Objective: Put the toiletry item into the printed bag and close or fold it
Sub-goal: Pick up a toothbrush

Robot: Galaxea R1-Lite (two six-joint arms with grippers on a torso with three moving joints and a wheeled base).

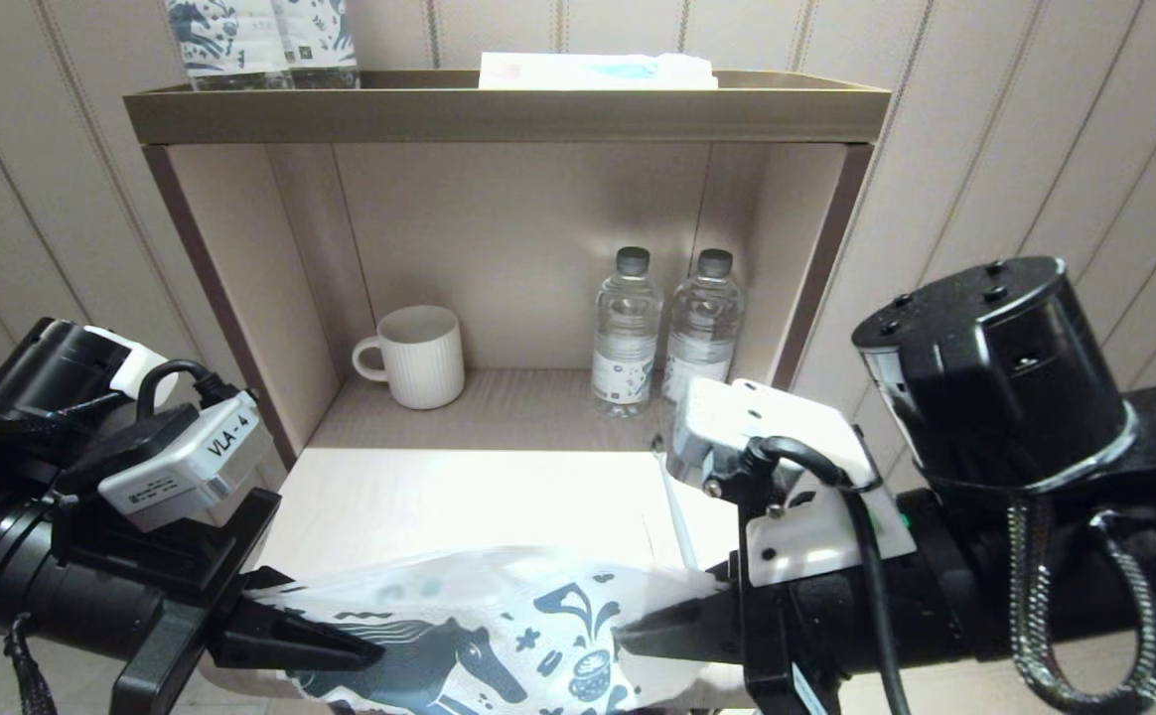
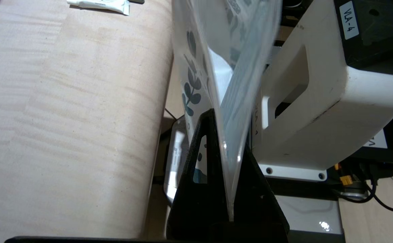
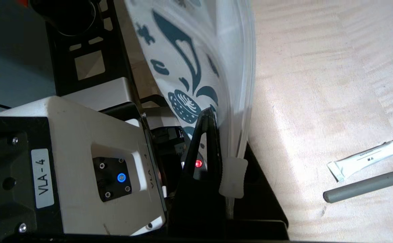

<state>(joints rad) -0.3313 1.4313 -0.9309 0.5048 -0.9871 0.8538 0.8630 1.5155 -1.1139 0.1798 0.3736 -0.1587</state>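
I hold the printed bag [image 1: 499, 616], white with a dark blue horse and flowers, above the table's front edge, stretched between both grippers. My left gripper [image 1: 360, 650] is shut on its left end; in the left wrist view the bag [image 2: 223, 67] rises from the shut left gripper [image 2: 228, 135]. My right gripper [image 1: 628, 636] is shut on the right end. In the right wrist view the bag [image 3: 189, 50] runs into the right gripper [image 3: 232, 135], where a white zip slider [image 3: 233, 177] sits between the jaws. The toothbrush [image 1: 677, 511] lies on the table beyond the bag; its handle [image 3: 368, 185] looks grey.
A small white tube [image 3: 368, 158] lies on the table beside the toothbrush. In the open shelf behind stand a white mug [image 1: 419, 356] and two clear water bottles [image 1: 626, 333]. On the shelf top are horse-print bottles [image 1: 260, 40] and a flat white-and-blue packet [image 1: 598, 71].
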